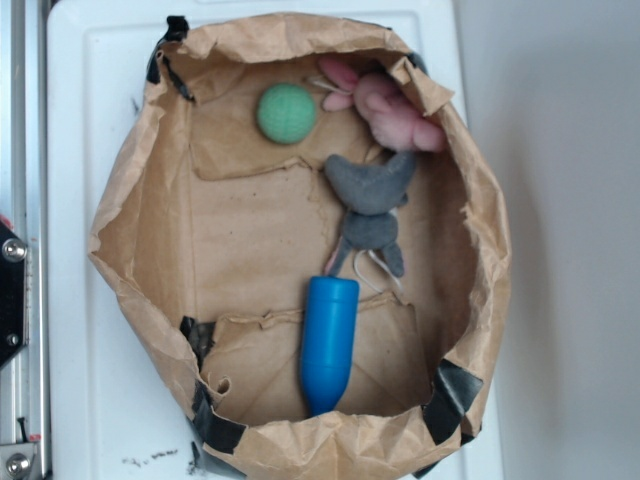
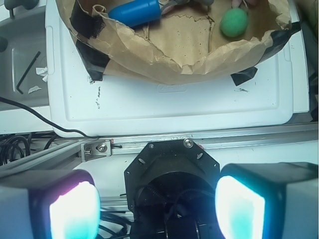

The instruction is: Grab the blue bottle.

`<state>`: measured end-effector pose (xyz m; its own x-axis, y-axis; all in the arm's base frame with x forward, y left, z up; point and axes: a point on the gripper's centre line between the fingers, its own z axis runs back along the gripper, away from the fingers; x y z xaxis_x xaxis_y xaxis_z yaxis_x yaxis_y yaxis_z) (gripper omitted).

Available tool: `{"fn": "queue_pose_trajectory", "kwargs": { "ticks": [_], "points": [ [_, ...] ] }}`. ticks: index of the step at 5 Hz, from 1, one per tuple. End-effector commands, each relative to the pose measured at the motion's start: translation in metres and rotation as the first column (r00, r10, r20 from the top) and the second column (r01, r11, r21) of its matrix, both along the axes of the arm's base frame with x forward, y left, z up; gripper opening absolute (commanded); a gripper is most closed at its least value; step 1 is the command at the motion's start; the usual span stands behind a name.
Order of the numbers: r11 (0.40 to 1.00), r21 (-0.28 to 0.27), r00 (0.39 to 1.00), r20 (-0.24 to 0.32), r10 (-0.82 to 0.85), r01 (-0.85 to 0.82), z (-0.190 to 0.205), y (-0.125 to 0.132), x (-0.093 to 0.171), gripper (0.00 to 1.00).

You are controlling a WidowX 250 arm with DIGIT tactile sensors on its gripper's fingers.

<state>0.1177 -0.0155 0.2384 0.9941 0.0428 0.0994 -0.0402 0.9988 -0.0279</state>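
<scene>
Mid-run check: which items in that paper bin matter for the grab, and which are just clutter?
For the job:
- blue bottle, lying at the bin's near edge
- gripper, open, outside the bin

Just lying about:
- green knitted ball
- grey plush toy
- pink plush toy
- brown paper bin, which holds them all

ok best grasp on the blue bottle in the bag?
Probably the mid-body of the blue bottle, from straight above, jaws closing across its width. It lies flat on the paper bag's floor, and the smooth cylinder narrows toward the rounded end. The grey plush toy touches its flat end, so stay below that. Gripper is open.
</scene>
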Motion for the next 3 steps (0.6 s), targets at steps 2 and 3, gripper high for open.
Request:
{"fn": "queue_pose_trajectory", "kwargs": {
  "ticks": [2, 3],
  "points": [
    [0.995, -0.091, 0.998, 0.043, 0.037, -0.033, -0.001, -0.005, 0.047, 1.00],
    [0.994, -0.072, 0.990, 0.114, 0.087, -0.080, -0.002, -0.014, 0.065, 1.00]
  ]
}}
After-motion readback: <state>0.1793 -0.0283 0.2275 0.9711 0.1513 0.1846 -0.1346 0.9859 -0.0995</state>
